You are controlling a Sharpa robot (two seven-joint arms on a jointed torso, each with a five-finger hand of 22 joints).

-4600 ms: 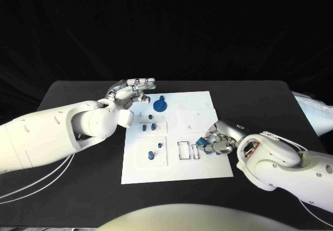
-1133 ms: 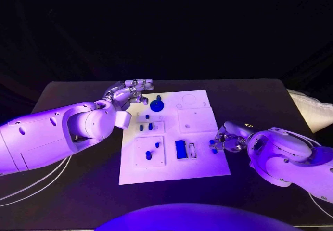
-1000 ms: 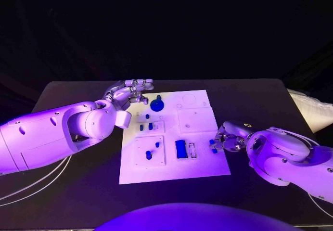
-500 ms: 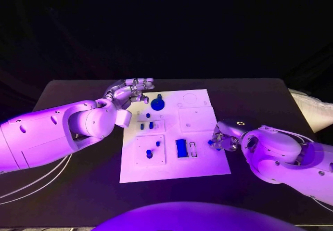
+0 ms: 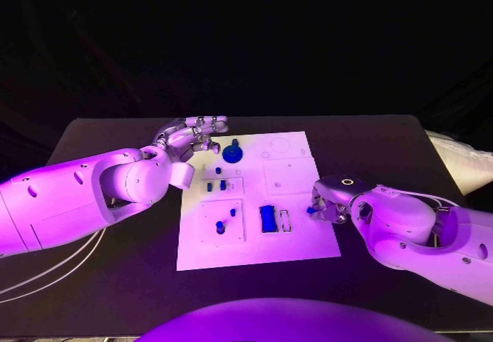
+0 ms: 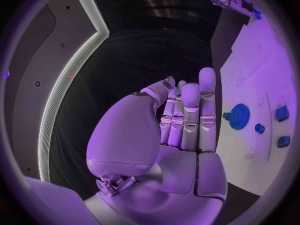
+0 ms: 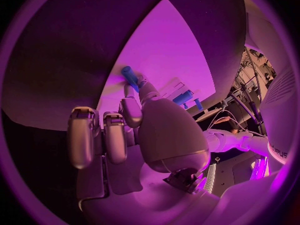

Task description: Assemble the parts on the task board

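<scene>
- The task board [image 5: 298, 242] lies in the middle of the black table [image 5: 390, 142], its near edge bare.
- On the board's near half, a blue rectangular block [image 5: 267, 218] sits in a slot, with an empty narrow slot [image 5: 286, 222] just to its right; a blue peg [image 5: 220, 227] stands in the near-left plate.
- At the board's right edge the right hand [image 5: 327, 205] hovers, its fingers [image 7: 134, 92] pinching a small blue peg [image 7: 129, 76] at their tips, the other fingers curled in.
- The step in hand appears to be carrying this peg to its hole. To do it well, keep the peg upright, line it over the hole before lowering, and press straight down so it does not tilt or jam.
- Further back, two small blue pieces [image 5: 216, 187] stand in the mid-left plate.
- At the far-left corner a blue gear [image 5: 233, 152] rests on the board, and just beside it the left hand [image 5: 193, 134] holds nothing, its fingers [image 6: 190, 115] straight and close together.
</scene>
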